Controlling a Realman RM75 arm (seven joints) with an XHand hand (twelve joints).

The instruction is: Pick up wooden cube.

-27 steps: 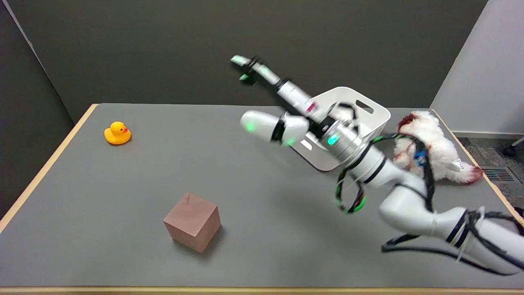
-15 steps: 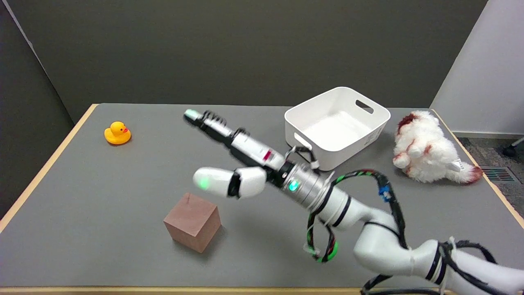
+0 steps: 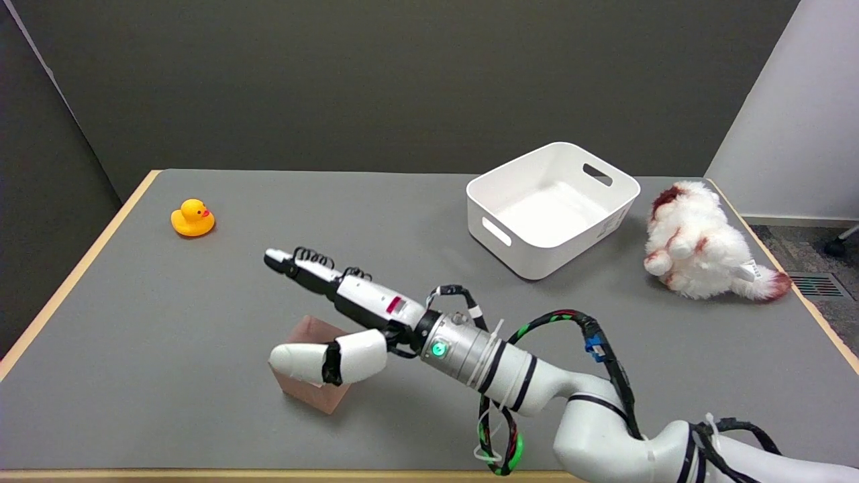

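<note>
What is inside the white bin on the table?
The white bin shows only its bare white floor and inner walls; nothing lies in the part that can be seen. The strip of floor just behind its near wall is hidden, so that part cannot be checked.

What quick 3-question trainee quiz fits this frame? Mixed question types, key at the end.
1. True or false: the robot hand already grips the wooden cube clear of the table.
2. Multiple choice: which thing lies nearest the white bin? A) rubber duck B) plush toy C) wooden cube
3. Short answer: how are the hand's fingers set relative to the cube?

Key:
1. False. The cube sits on the table and the hand is spread open over it.
2. B. The plush toy lies just to the bin's right.
3. The long fingers stretch out beyond the cube's far side, and the thumb crosses in front of its near face; contact cannot be told.
</note>
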